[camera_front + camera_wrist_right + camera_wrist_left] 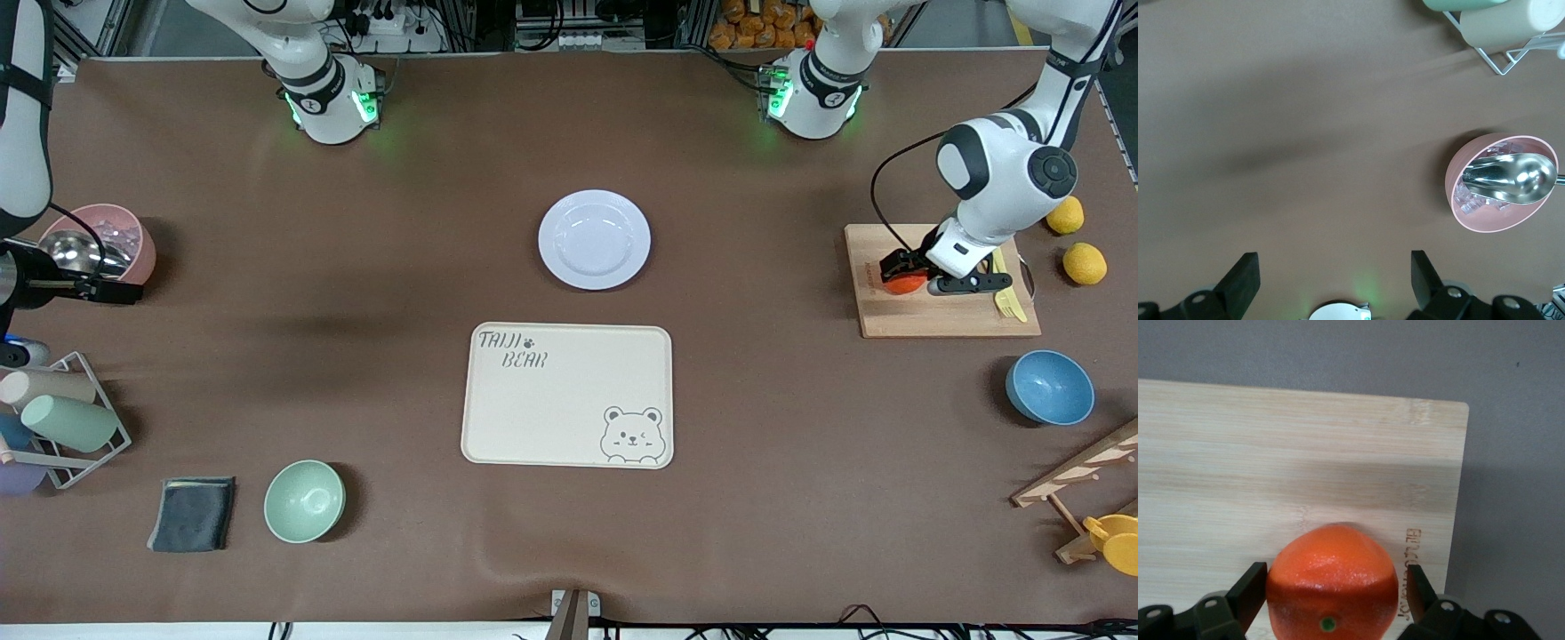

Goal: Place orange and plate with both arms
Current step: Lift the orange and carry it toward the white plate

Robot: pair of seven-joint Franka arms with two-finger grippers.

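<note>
At the right arm's end of the desk (267, 267), the right gripper (1331, 283) waits up in the air with its fingers spread wide apart and nothing between them, over bare brown surface near the pink bowl (107, 240) that holds a metal scoop (1508, 177).

In the middle, the plate (594, 239) lies alone on the desk, farther from the front camera than the cream bear tray (567, 394) and just apart from it. Nothing rests on either.

Toward the left arm's end, the orange (906, 283) sits on the wooden cutting board (942, 316), and the left gripper (1331, 593) is down around it. In the left wrist view one finger touches the fruit's side while the other stands just beside it with a sliver of gap, so the fingers look apart, not yet clamped.

The risk lies in that grasp. The orange is round and smooth, and the fingers appear to bracket it at about its widest line; closing unevenly could squeeze it out and send it rolling across the board toward the yellow knife (1006, 293). A lift begun before both fingers bear evenly could drop it onto the desk. The plate's shallow rim may also slip from a two-finger pinch.
</note>
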